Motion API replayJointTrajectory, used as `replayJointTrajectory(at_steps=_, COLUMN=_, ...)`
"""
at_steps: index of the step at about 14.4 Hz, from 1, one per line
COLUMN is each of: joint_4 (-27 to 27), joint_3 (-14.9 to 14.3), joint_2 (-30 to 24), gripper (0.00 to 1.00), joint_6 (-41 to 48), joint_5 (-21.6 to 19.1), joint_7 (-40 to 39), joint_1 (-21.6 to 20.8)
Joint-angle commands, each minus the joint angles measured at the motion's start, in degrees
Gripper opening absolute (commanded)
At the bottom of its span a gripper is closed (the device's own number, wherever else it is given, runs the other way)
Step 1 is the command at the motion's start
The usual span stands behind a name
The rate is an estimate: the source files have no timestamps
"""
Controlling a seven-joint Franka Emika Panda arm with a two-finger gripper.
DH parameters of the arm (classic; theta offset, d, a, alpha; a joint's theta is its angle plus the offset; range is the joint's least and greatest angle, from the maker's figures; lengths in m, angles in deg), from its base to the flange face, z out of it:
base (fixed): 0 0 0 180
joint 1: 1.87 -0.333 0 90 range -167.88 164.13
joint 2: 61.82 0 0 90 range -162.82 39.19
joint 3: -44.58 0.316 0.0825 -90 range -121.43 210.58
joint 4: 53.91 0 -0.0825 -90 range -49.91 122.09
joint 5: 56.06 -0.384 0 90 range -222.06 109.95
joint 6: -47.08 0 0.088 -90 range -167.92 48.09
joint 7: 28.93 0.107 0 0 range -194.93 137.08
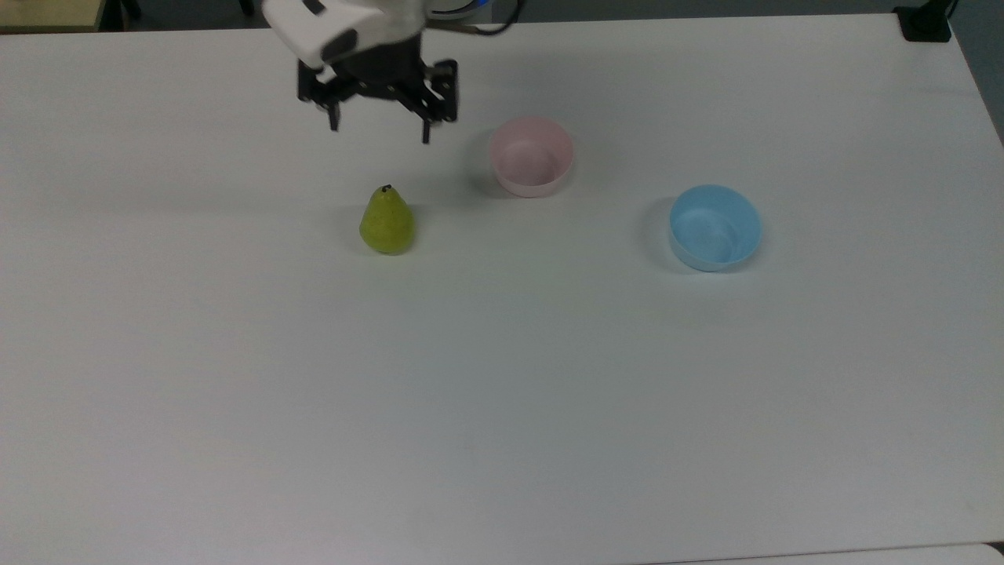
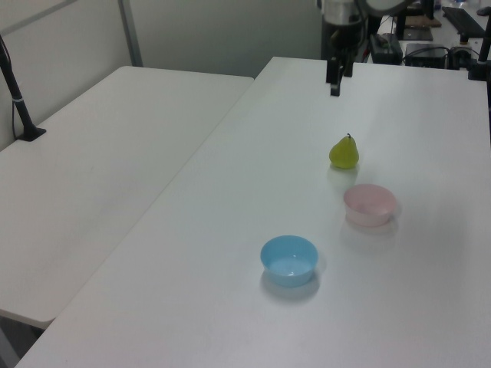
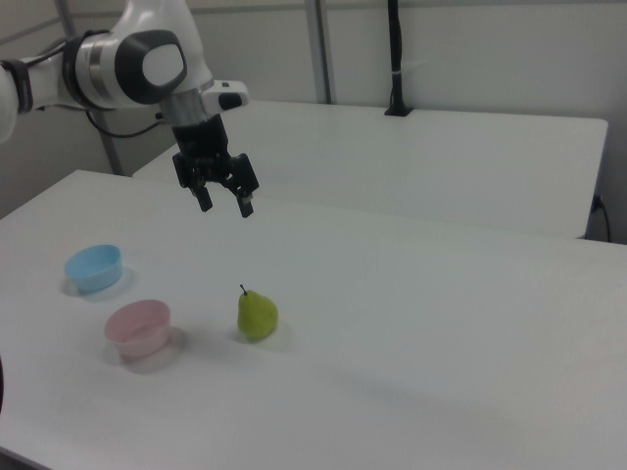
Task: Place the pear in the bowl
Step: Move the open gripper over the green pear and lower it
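A yellow-green pear [image 1: 387, 222] [image 2: 344, 152] [image 3: 257, 314] stands upright on the white table, its dark stem up. The pale pink bowl [image 1: 532, 155] [image 2: 370, 204] [image 3: 138, 328] sits to the pear's right in the top view, with nothing in it. My gripper [image 1: 380, 133] [image 2: 334, 86] [image 3: 225, 207] hangs in the air above the table, behind the pear in the top view, fingers pointing down. It is open and holds nothing.
A light blue bowl [image 1: 714, 227] [image 2: 289, 260] [image 3: 94, 267] stands to the right of the pink one in the top view. A second white table [image 2: 100, 169] adjoins on the left view's left. A black post [image 3: 395, 59] is clamped at the far table's edge.
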Motion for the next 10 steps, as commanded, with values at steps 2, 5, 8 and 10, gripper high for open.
replayJointTrajectory(at_steps=2, joint_4=1.66, joint_3=-6.15, joint_2=-3.02, gripper=1.00, joint_6=1.41, joint_5=-9.61, joint_7=-8.50, joint_1=-1.11)
replayJointTrajectory(at_steps=5, joint_4=1.66, joint_3=-6.85, joint_2=-1.53, gripper=1.00, joint_6=1.24, joint_5=-9.52, joint_7=-8.32, joint_1=-2.07)
replayJointTrajectory(at_steps=8, joint_4=1.75, joint_3=-9.67, joint_2=1.80, gripper=1.00, joint_6=1.06, joint_5=-8.91, joint_7=-9.03, joint_1=-5.67)
replayJointTrajectory(at_steps=10, joint_4=2.10, joint_3=-9.67, joint_2=5.05, gripper=1.00, joint_6=-0.85, joint_5=-7.43, joint_7=-10.08, joint_1=-6.47)
